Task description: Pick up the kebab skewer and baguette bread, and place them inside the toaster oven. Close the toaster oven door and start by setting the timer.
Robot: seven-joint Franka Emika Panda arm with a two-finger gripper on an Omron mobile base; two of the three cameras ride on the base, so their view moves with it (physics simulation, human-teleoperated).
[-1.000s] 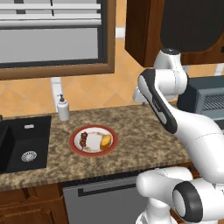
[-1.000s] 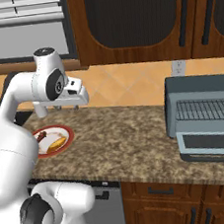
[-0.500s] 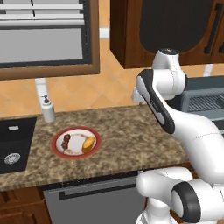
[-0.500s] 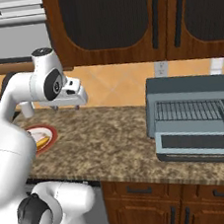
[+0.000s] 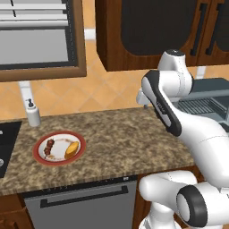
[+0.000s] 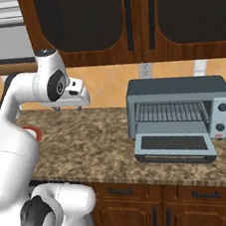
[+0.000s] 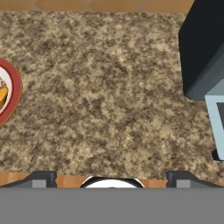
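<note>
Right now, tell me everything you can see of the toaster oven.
The toaster oven is a boxy blue-grey unit standing on the speckled counter against the wall. Its door, grey-framed with a dark window, hangs open and flat in front. A wire rack sits inside, nothing on it. Two knobs sit down its right side.

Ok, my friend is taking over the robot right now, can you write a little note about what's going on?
Hand: open and empty, up above the bare counter, between the plate and the oven.
Kebab skewer and baguette bread: both on the red-rimmed plate, left end of the counter, near the soap dispenser.
Toaster oven: right end of the counter; its door is dropped open and the wire rack looks empty.
Done: nothing picked up yet.
Left: grab the skewer and the bread, put them in the oven, shut the door, set the timer.
</note>
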